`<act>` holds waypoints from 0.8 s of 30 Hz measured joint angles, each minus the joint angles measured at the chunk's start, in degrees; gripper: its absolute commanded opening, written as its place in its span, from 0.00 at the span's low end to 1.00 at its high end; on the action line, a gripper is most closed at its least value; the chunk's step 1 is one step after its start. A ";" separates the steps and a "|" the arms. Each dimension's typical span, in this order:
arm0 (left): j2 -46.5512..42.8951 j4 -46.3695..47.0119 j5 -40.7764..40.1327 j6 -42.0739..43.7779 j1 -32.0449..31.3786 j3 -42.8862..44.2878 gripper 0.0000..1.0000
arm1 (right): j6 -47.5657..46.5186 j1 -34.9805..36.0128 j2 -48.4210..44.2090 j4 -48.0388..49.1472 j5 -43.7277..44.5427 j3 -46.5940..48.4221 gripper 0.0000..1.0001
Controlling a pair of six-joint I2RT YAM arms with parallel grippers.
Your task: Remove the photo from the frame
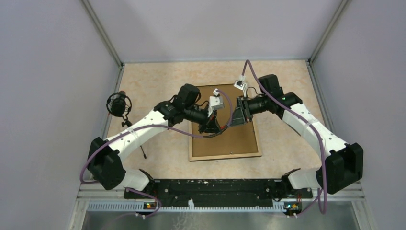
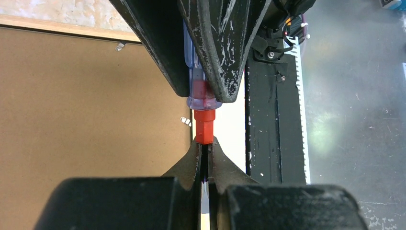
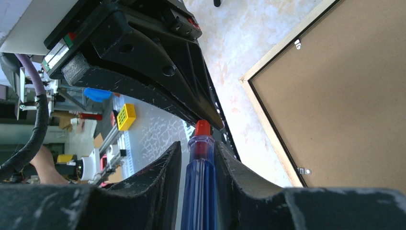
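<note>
We cannot see the photo in any view. The frame (image 1: pixel 230 143) lies back-up in the middle of the bench (image 1: pixel 158 81), and its brown board (image 2: pixel 86 110) covers the inside. At the left of the top view a black microphone (image 1: pixel 118 104) stands well apart from the frame. In that same view the two claws meet over the frame's upper half, but what passes between them is too small to make out.

The wrist views fill that in. At the bottom of the left wrist view, the left claw (image 2: pixel 205 146) is clenched just below the red neck of a screwdriver (image 2: pixel 205 125), whose shaft is hidden between the pads. The right claw (image 3: pixel 197 146) grasps the clear blue handle with a finger against each side. The handle's butt is cut off by the lower edge of the right wrist view.

The wrist views show the small metal turn clips (image 3: pixel 303 171) along the board's edge. They also show the frame's pale rim with a thin black line inside it. We cannot tell whether the clips are turned over the board.
</note>
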 measured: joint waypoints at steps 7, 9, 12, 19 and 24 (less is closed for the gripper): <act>0.50 -1.01 -0.28 0.17 -0.15 0.85 0.00 | 0.66 0.00 0.09 0.52 0.13 -0.04 0.30; 0.61 -1.29 -0.35 0.17 -0.24 1.03 0.00 | 0.70 0.00 0.09 0.52 0.11 -0.07 0.34; 0.63 -1.33 -0.52 0.15 -0.42 1.16 0.00 | 0.87 0.13 0.09 0.72 -0.26 -0.07 0.32; 0.63 -1.44 -0.39 -0.52 -0.44 1.29 0.00 | -0.26 0.24 0.11 0.50 -0.09 -0.07 0.33; 0.66 -1.42 -0.15 -1.05 -0.15 1.29 0.00 | -2.25 0.31 0.11 -0.42 -0.15 -0.04 0.17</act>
